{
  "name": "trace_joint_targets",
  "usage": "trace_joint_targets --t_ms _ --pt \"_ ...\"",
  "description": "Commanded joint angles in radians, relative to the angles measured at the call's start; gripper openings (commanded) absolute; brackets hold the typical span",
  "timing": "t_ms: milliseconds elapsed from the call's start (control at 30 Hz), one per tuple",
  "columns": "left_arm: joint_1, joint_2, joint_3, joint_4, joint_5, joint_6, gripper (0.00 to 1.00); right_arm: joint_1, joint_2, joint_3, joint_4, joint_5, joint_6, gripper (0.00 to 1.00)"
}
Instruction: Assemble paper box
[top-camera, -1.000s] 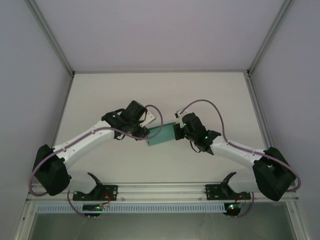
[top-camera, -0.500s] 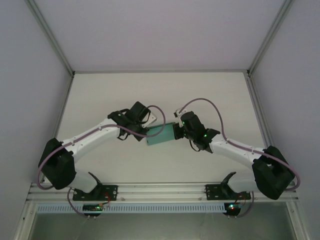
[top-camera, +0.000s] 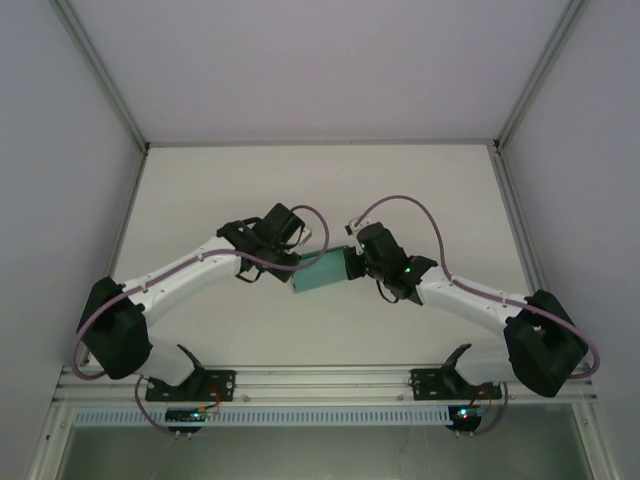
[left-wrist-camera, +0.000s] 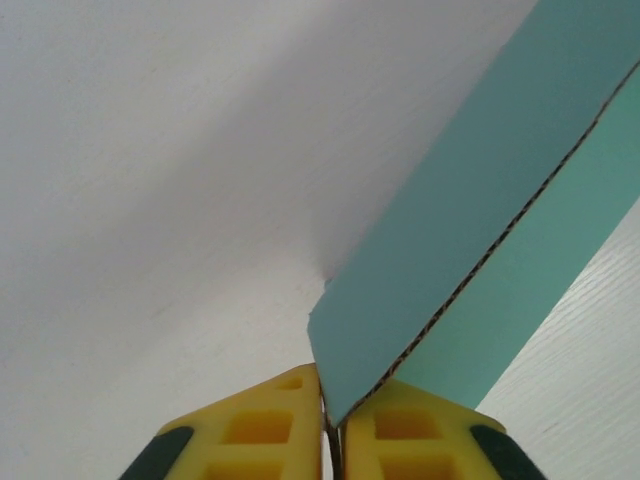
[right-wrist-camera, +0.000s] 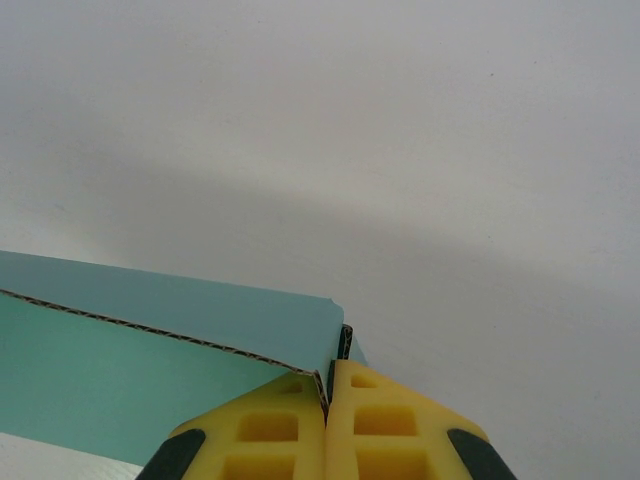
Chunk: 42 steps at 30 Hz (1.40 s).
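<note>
table (top-camera: 300, 190): pale top, both arm bases mounted at its 6 o'clock edge.
left arm (top-camera: 180, 275): reached in from 7 o'clock toward the centre.
right arm (top-camera: 470, 300): reached in from 5 o'clock toward the centre.
paper box (top-camera: 318, 277): teal card at table centre, between the two wrists. Long axis is run from 8 to 2 o'clock. Raw corrugated edge is seen in both wrist views. Lifted or resting cannot be told.
left gripper (left-wrist-camera: 330, 420): jaws pressed together, a card corner pinched at the box's 10 o'clock side.
right gripper (right-wrist-camera: 328, 385): jaws pressed together, a card edge pinched at the box's 2 o'clock end.
step: judged mid-fold, one panel held from each side.
next move: probably a panel is to be swung over along its crease. Firm pinches and a light pull are called for, so the thin card is not torn.
</note>
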Motion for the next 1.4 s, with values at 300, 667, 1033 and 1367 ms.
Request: trace_joint_targets --t_ms 300,667,1033,1367 --pt "-0.012 0.078 0.083 -0.047 0.061 -0.379 0.00 0.091 0.030 -0.002 -0.253 0.141 0.150 0.00" --pt "-0.010 0.082 0.062 -0.007 0.082 -0.593 0.00 0.177 0.036 -0.005 -0.274 0.255 0.271 0.00" --pt "-0.033 0.064 -0.064 0.071 0.012 -0.612 0.00 0.184 0.033 -0.032 -0.218 0.259 0.259 0.00" --pt "-0.152 -0.051 -0.362 0.274 -0.083 -0.593 0.00 0.189 0.012 -0.154 -0.050 0.222 0.190 0.00"
